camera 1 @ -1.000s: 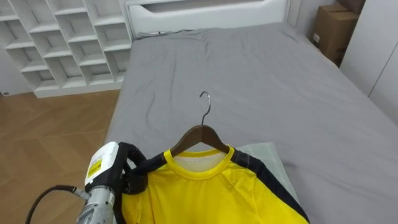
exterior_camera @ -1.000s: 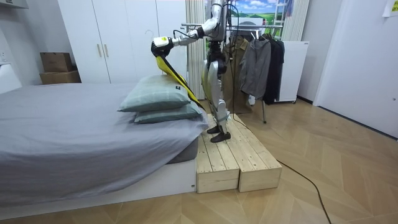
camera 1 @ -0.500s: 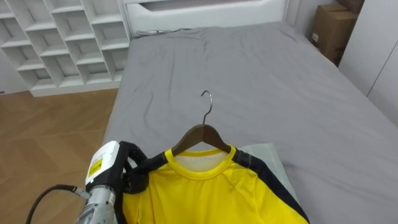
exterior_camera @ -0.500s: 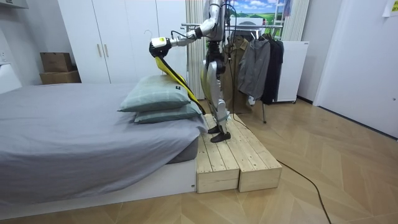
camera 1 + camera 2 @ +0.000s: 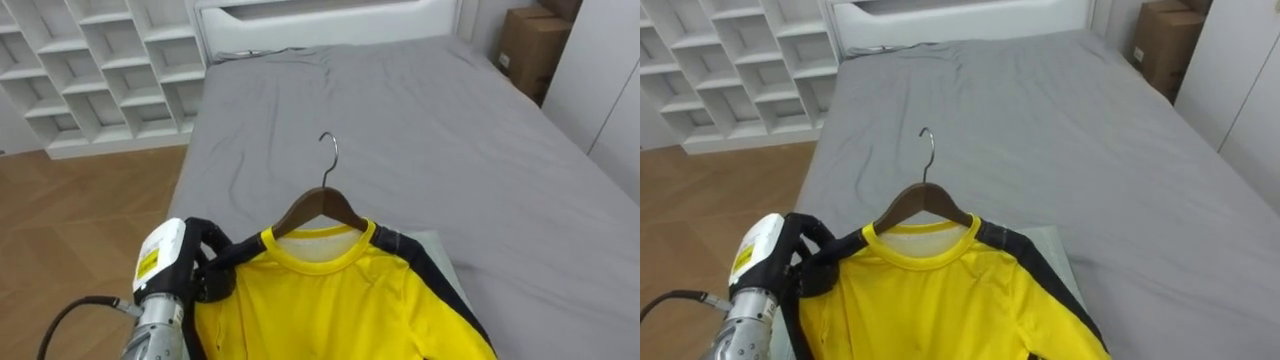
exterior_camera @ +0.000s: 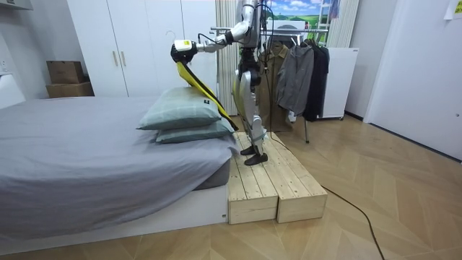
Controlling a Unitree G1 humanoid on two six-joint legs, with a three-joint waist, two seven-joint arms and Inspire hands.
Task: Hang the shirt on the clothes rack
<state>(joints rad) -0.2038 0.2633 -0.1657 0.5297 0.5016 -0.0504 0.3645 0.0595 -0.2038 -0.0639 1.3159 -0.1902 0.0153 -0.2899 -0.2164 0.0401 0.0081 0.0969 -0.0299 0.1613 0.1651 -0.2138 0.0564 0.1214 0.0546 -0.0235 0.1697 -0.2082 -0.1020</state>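
raised toward 12 o'clock, yellow dark-sleeved shirt (image 5: 330, 300) on wooden wire-hooked hanger (image 5: 320, 207) clears the grey bed (image 5: 420, 120), left hand (image 5: 208, 268) clamped on its 9 o'clock shoulder.

Yellow shirt (image 5: 335, 300), dark shoulder stripes; brown hanger (image 5: 322, 206), silver hook (image 5: 330, 150); plain grey bedspread (image 5: 450, 130); white shelving (image 5: 100, 70).

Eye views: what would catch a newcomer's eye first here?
A bright yellow shirt on a wooden hanger, held up over the grey bed. The left hand grips its shoulder at the lower left. In the room view, the robot stands on a wooden platform beside the bed.
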